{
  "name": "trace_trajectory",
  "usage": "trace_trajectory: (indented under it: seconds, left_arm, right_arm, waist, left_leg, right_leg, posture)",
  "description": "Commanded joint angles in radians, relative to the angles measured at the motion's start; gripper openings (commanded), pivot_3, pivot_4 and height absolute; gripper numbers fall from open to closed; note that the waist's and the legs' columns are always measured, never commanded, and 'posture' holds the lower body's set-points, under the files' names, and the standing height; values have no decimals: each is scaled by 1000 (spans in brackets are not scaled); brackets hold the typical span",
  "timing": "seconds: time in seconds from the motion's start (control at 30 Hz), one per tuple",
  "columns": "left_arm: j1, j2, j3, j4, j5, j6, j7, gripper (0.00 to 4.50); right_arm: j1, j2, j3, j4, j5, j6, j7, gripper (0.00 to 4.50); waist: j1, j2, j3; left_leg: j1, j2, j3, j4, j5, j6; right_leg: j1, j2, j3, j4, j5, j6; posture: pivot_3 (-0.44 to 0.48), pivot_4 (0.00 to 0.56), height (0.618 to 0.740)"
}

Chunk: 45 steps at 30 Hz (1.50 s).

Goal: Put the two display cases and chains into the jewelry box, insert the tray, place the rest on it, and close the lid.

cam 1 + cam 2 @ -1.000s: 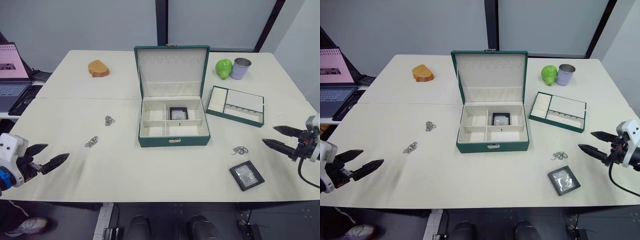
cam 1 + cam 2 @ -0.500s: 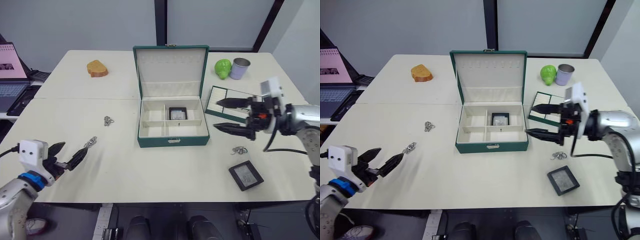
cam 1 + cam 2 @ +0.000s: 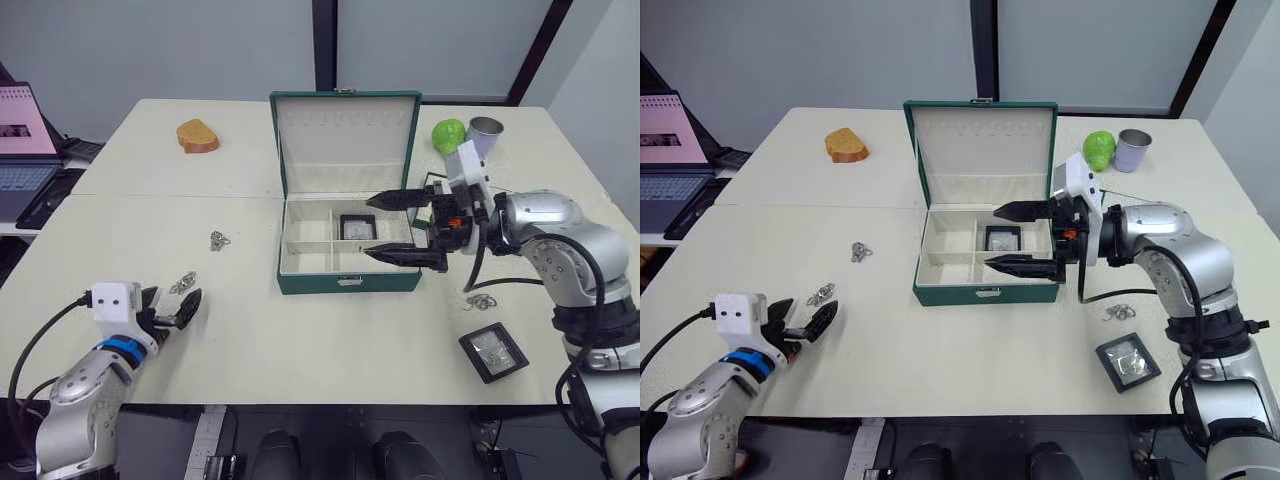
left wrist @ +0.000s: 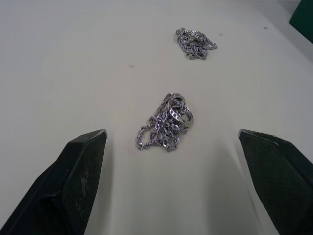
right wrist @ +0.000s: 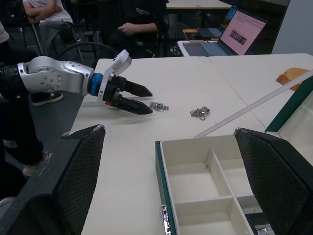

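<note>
White table [image 3: 260,330], seam running across middle. Green jewelry box [image 3: 346,268] dead centre, lid up. Two chain clumps left of box [image 3: 219,240] [image 3: 183,284], third near right edge [image 3: 480,299], display case [image 3: 493,351] just in front of it. Bread slice [image 3: 197,136] far left, green apple [image 3: 448,134] plus metal cup [image 3: 485,130] far right corner.

My left gripper [image 4: 168,147] fingers [image 4: 73,181]: matt black, finely textured plastic look. Chain [image 4: 166,128] between them: bright silvery metal links, glinting; 2nd chain [image 4: 194,42] same shine. Table [image 4: 73,73]: smooth matt cream surface. Jewelry box [image 3: 345,283]: dark green shell, slight sheen; lining [image 5: 195,169] cream, soft matt. Clasp [image 3: 348,281] small shiny metal. Display case [image 3: 1127,361]: black, glossy clear top. Cup [image 3: 1131,150]: dull grey metal look.
</note>
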Motion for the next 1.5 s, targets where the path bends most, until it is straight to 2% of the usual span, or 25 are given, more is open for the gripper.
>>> trace_trajectory:
  seconds: [0.03,0.37,0.53,0.9,1.27,1.5]
  left_arm:
    - [-33,23,-23,34,26,2,21,4485]
    - [-69,67,-87,109,65,79,19,4485]
    - [-56,69,-100,110,67,95,17,3384]
    - [-49,75,-117,109,75,113,21,312]
    - [-62,72,-103,120,78,82,36,217]
    - [-16,95,-32,-91,0,150,40,217]
  right_arm:
    - [-33,7,-13,-5,-5,-22,5,4500]
    - [-37,11,-16,6,-19,-29,13,4500]
    - [-37,7,-18,5,-16,-26,14,4500]
    - [-52,7,-16,20,-20,-26,16,4500]
    - [-60,9,-26,23,-17,-27,5,4500]
    - [-91,-6,-65,15,28,2,15,4500]
  waist:
    - [-1,0,0]
    - [-2,1,0]
    - [-2,2,-1]
    - [-1,5,-3]
    - [-1,6,-4]
    - [-6,6,-4]
  left_leg:
    - [0,0,0,0,0,0]
    - [1,0,0,0,0,0]
    - [1,0,0,0,0,0]
    - [2,0,1,-1,0,0]
    - [2,0,1,-1,0,0]
    - [1,0,1,-2,0,0]
  right_leg:
    - [0,0,0,0,0,0]
    - [0,0,0,1,0,0]
    - [0,0,0,0,0,0]
    - [1,0,1,0,0,0]
    - [1,0,1,0,0,0]
    - [0,0,2,0,0,0]
  posture:
    - [0,150,740]
    - [0,150,740]
    - [0,150,740]
    - [0,150,740]
    - [0,150,740]
    - [0,150,740]
